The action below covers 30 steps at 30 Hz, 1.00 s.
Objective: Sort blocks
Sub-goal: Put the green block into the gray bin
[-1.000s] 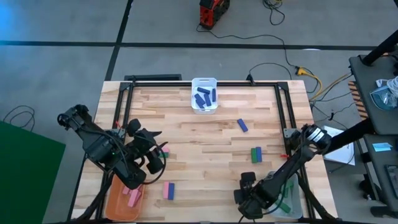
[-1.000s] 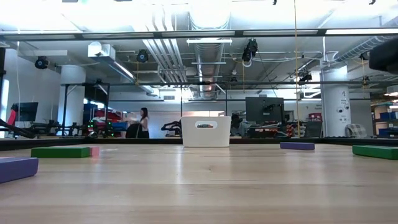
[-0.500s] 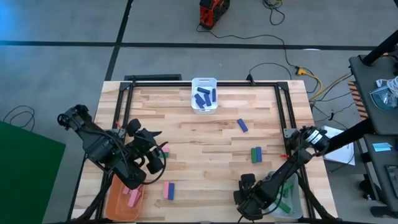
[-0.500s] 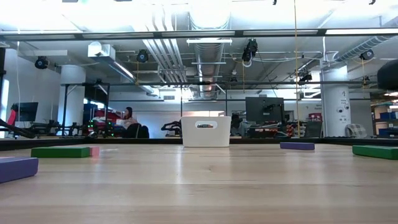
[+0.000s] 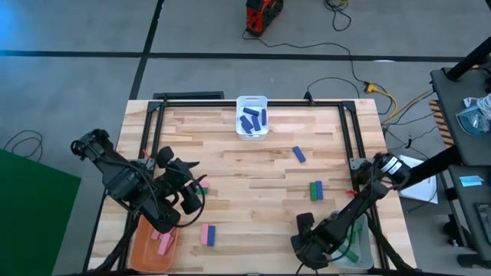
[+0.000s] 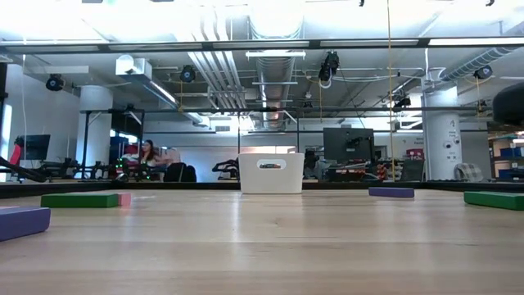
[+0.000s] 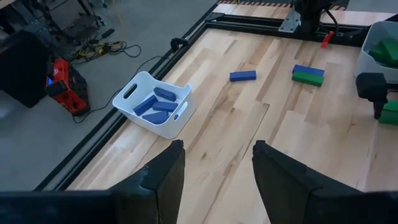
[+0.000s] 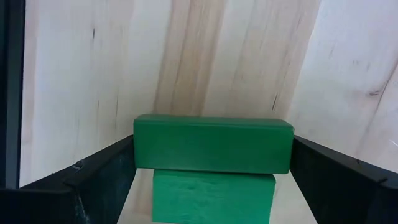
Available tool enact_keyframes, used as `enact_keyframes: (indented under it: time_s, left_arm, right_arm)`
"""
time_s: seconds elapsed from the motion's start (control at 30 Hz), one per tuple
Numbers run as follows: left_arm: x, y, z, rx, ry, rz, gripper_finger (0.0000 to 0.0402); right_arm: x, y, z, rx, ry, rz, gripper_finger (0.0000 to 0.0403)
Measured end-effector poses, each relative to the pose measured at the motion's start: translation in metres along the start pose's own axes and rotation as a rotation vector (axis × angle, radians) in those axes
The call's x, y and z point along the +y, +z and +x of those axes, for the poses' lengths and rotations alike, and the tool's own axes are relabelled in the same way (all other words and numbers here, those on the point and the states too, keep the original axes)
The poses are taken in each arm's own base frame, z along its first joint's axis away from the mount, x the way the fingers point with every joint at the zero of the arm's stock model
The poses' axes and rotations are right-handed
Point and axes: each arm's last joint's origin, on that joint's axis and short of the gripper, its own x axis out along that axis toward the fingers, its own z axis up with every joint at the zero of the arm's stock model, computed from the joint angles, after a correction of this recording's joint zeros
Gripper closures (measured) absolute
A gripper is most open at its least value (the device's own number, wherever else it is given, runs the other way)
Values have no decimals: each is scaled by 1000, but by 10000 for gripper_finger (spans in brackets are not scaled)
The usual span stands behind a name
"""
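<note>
One green block [image 8: 213, 145] sits crosswise between the right gripper [image 8: 205, 168] fingers.
Fingers clamp its ends, near the table's front edge; left gripper [image 7: 214, 171] waits open.

White bin [image 5: 252, 116] table far edge; orange bin [image 5: 151, 247] near-left corner.

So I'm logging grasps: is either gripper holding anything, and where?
The right gripper clamps a green block by its two ends; the left gripper is empty.

Green block [image 8: 213, 144] clamped crosswise between dark fingers [image 8: 102, 171], above wooden table [image 8: 211, 56].
</note>
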Motion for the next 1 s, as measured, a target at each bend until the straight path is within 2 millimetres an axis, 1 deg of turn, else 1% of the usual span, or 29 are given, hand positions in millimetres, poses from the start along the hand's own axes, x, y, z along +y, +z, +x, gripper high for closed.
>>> enact_keyframes:
  time_s: [0.1, 0.3, 0.53, 0.6, 0.73, 1.0]
  left_arm:
    - [0, 0, 0, 6, -3, 1, 235]
    - [1, -1, 0, 10, 3, 11, 235]
    - [2, -2, 0, 16, 12, 29, 235]
    - [3, -2, 0, 18, 15, 34, 235]
    - [3, -2, 0, 17, 15, 33, 235]
    - [3, -2, 0, 15, 16, 29, 235]
  right_arm:
    - [-1, -2, 2, 2, -9, -5, 14]
    - [-1, 0, 4, -32, -15, 59, 14]
    - [-2, -1, 6, -37, -26, 88, 15]
    - [-2, -1, 6, -38, -27, 93, 22]
    - [-2, -1, 6, -40, -26, 110, 53]
    - [-1, 2, 2, -45, -22, 117, 55]
